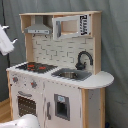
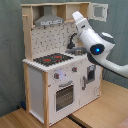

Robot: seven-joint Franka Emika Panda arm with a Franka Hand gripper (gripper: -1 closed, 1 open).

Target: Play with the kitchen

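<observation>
The kitchen [image 1: 60, 75] is a white and pale-wood toy set with a black-red hob [image 1: 36, 66], grey hood [image 1: 39, 29], black faucet [image 1: 83, 59], sink [image 1: 71, 74], oven door [image 1: 26, 105] and small upper microwave [image 1: 70, 27]. In the second exterior view the kitchen [image 2: 55, 80] fills the left and middle. There the white arm reaches in from the right, and my gripper [image 2: 77, 16] is out in front of the kitchen, clear of the open shelf beside the hood [image 2: 49, 20]. In the first exterior view only a piece of the arm [image 1: 5, 42] shows at the left edge.
A grey curtain [image 1: 115, 50] hangs behind the kitchen. The rounded counter end [image 1: 97, 80] sticks out at the first exterior view's right. A wooden floor [image 2: 95, 112] lies in front in the second exterior view. A white rounded part [image 1: 25, 122] sits at the first exterior view's bottom.
</observation>
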